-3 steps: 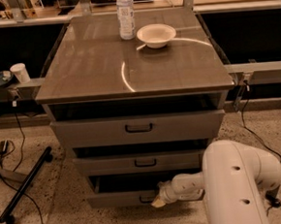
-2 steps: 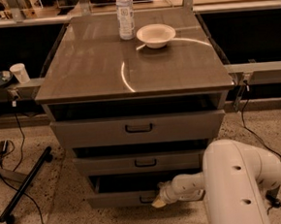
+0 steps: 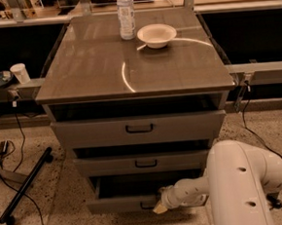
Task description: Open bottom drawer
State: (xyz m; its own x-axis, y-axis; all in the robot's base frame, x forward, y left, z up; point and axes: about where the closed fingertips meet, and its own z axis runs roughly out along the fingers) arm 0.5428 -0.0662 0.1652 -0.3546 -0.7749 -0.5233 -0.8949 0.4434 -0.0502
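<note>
The bottom drawer (image 3: 120,203) is the lowest of three grey-brown fronts in the cabinet. It stands pulled out a little, with a dark gap showing above its front. Its black loop handle (image 3: 147,206) is partly hidden by my gripper (image 3: 159,207), which sits at the handle from the right. The white arm (image 3: 234,180) reaches in low from the right and covers the drawer's right end.
The top drawer (image 3: 139,128) and middle drawer (image 3: 145,163) sit above. On the cabinet top (image 3: 103,63) stand a water bottle (image 3: 126,14) and a white bowl (image 3: 157,35). A black stand leg (image 3: 25,187) and cables lie on the floor at left. A paper cup (image 3: 19,73) stands on the left rail.
</note>
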